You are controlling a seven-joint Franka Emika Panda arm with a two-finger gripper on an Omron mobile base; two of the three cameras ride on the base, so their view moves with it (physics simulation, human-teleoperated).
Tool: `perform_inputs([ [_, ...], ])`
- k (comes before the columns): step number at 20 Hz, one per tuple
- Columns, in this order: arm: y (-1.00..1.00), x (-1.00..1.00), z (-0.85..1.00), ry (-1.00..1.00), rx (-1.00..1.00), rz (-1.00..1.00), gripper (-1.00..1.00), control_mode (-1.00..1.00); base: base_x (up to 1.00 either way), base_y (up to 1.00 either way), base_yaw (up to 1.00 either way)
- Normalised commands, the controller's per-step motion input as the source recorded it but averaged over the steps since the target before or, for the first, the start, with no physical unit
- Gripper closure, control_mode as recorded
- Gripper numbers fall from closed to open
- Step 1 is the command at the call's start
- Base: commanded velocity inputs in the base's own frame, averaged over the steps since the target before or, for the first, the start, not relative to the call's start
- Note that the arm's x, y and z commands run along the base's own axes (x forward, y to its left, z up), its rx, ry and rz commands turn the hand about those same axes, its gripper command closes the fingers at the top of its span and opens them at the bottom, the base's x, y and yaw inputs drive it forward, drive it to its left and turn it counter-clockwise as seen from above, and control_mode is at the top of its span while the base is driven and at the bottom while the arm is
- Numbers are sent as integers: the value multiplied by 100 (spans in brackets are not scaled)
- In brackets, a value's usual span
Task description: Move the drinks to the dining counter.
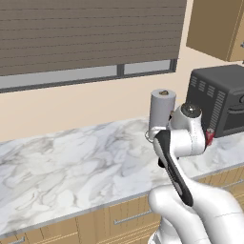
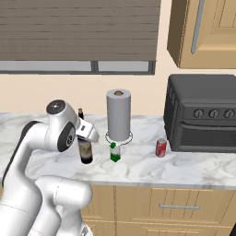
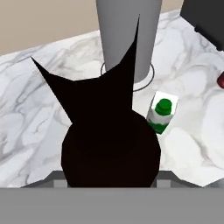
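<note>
A tall dark wine bottle (image 2: 86, 153) stands upright on the wall-backed marble worktop (image 2: 138, 168), and my gripper (image 2: 85, 138) is shut on its body below the neck. In the hand view the bottle (image 3: 109, 144) shows from above as a big dark shape right at the hand, hiding my fingertips. Whether its base touches the marble, I cannot tell. Just right of it stands a small green-and-white carton (image 2: 115, 152) (image 3: 162, 114). Farther right is a red soda can (image 2: 161, 147) (image 1: 208, 137) (image 3: 221, 80), in front of the oven. The dining counter is out of view.
A grey paper towel roll (image 2: 118, 115) (image 1: 162, 112) (image 3: 127, 35) stands on its holder just behind the bottle and carton. A black toaster oven (image 2: 203, 113) (image 1: 219, 100) fills the right end of the worktop. Window blinds (image 2: 78, 30) hang above; wood cabinets are at the upper right.
</note>
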Motion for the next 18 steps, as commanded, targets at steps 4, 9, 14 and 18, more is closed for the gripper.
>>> perform_inputs([
  [4,0,-59,50,0,0,16,100,-100,0,0,0],
  [9,0,-14,15,-1,0,6,100,-100,0,0,0],
  [14,0,0,0,0,0,0,100,-100,0,0,0],
  [18,0,-5,0,0,0,0,100,100,-17,0,0],
])
